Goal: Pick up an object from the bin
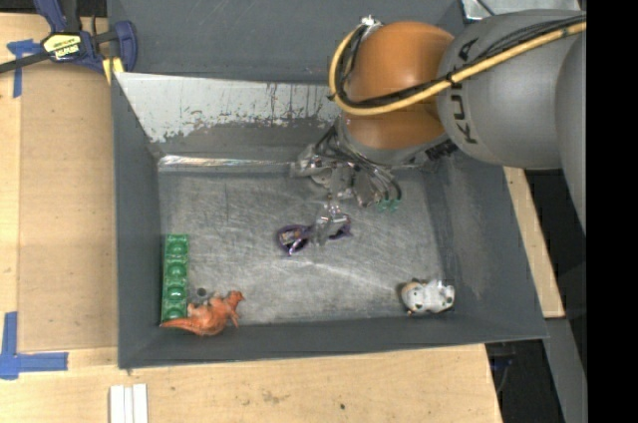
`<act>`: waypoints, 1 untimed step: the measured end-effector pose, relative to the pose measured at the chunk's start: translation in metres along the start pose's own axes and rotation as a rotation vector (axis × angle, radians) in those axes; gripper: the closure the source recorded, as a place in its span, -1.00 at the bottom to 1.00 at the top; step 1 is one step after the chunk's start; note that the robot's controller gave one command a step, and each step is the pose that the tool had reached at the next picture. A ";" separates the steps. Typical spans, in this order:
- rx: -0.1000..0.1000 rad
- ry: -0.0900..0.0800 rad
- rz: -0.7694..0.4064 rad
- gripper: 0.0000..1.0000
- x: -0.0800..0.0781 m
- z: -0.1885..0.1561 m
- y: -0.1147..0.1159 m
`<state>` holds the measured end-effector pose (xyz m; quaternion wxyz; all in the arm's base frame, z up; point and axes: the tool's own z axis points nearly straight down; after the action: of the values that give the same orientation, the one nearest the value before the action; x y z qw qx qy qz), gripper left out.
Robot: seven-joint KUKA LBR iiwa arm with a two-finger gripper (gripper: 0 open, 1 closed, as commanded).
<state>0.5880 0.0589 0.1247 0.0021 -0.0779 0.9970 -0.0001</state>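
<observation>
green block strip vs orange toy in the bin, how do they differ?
The green strip is straight and studded; the orange toy is lumpy, animal-like. The strip runs along the left wall; the toy lies across its near end. Both sit in the bin's near-left corner.

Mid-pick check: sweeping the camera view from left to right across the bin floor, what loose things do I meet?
green studded strip → orange toy creature → small purple thing → small white thing
</observation>
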 end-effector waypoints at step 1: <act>-0.001 0.001 0.137 -1.00 0.009 0.039 -0.009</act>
<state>0.5811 0.0485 0.0857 0.0016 -0.0094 1.0000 0.0003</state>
